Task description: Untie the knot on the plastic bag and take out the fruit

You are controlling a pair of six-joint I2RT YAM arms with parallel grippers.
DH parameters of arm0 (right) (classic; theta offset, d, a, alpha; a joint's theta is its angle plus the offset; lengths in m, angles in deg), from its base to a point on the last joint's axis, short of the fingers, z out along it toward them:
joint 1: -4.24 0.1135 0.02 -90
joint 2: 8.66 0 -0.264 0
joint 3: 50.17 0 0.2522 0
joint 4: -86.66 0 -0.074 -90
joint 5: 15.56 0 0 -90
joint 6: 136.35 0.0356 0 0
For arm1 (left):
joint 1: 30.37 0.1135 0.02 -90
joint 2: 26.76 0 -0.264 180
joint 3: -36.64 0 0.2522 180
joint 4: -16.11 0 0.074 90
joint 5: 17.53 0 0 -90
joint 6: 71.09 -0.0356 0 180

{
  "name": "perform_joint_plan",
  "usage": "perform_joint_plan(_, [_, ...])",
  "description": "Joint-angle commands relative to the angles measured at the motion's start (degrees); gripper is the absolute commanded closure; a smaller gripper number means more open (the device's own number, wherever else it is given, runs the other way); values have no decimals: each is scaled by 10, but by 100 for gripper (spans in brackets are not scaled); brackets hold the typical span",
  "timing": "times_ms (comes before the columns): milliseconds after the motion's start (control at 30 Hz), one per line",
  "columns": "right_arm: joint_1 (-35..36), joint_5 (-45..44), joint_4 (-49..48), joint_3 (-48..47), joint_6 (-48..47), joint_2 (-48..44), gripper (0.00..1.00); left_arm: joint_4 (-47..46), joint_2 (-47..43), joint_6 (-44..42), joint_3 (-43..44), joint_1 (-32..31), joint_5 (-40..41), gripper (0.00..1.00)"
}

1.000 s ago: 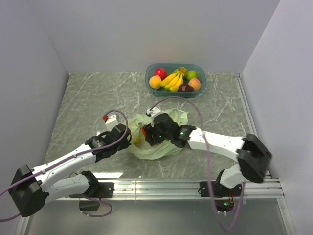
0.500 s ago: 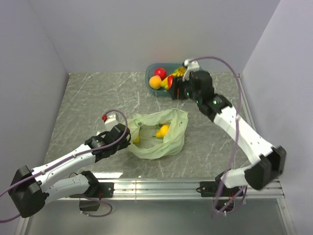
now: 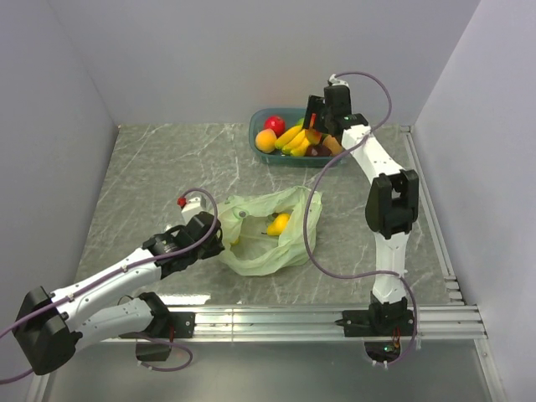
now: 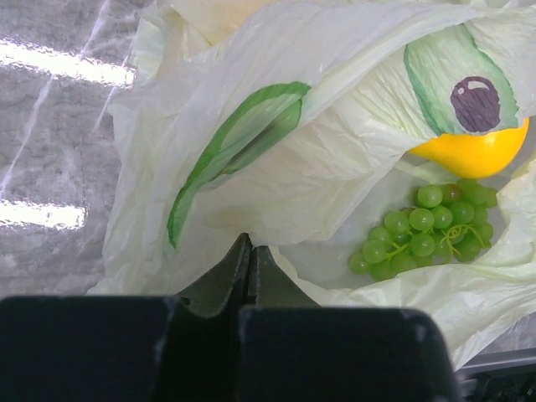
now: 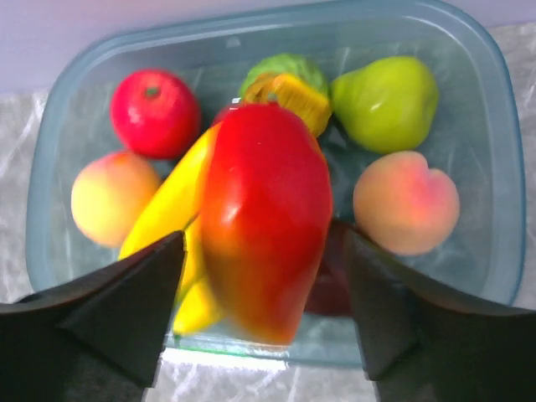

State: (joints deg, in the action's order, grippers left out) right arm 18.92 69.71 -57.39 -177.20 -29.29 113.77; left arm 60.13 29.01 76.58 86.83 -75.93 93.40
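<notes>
Since a second ago the right arm has swung away from the bag to the far edge of the grey marbled counter (image 3: pixel 167 167), where the right fingers (image 5: pixel 126 310) hang over the teal plastic bowl (image 5: pixel 377 38). They are spread wide on either side of the red-orange toy mango (image 5: pixel 264 222), which appears to rest on the yellow banana bunch (image 5: pixel 163 209) in the bowl, with a gap showing at each side. The thin, pale yellow-green plastic bag (image 3: pixel 268 251) sits near the middle of the near edge, its mouth open, with a yellow fruit (image 4: pixel 473 155) and a green grape bunch (image 4: pixel 423 234) inside. The left fingers (image 4: pixel 226 280) are pressed together, pinching the bag's near-left rim.
</notes>
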Motion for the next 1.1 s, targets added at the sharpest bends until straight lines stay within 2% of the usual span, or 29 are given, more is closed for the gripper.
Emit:
perform_joint_plan(0, [7,18,15,-42,1,-38,11,-19,-7,-14,6,1,-10,98])
perform_joint_plan(200, [25,9,-27,110,-22,-168,7,-37,3,-32,2,1,-19,98])
perform_joint_plan(300, [55,38,4,165,-27,-234,11,-37,7,-34,1,1,-18,99])
perform_joint_plan(333, [84,61,4,210,-32,-278,15,-35,6,-34,1,1,-15,99])
perform_joint_plan(367, [84,66,0,237,-36,-300,18,-35,4,-33,1,1,-12,99])
perform_joint_plan(433, [152,63,-8,306,-53,-343,25,-31,5,-30,0,2,-7,99])
perform_joint_plan(533, [255,74,11,364,-70,-395,28,-31,6,-29,0,1,-7,99])
perform_joint_plan(600, [306,48,34,398,-49,-397,27,-33,4,-30,-3,0,-8,99])
perform_joint_plan(700, [330,-8,37,443,-4,-395,24,-38,3,-32,-7,1,-13,99])
perform_joint_plan(800, [333,-67,18,518,87,-403,17,-39,1,-32,-8,1,-19,99])
perform_joint_plan(867, [333,-90,13,532,108,-394,12,-40,-1,-31,-13,0,-23,99])
perform_joint_plan(1067, [333,-114,-31,541,141,-332,12,-38,-11,-30,-21,0,-25,99])
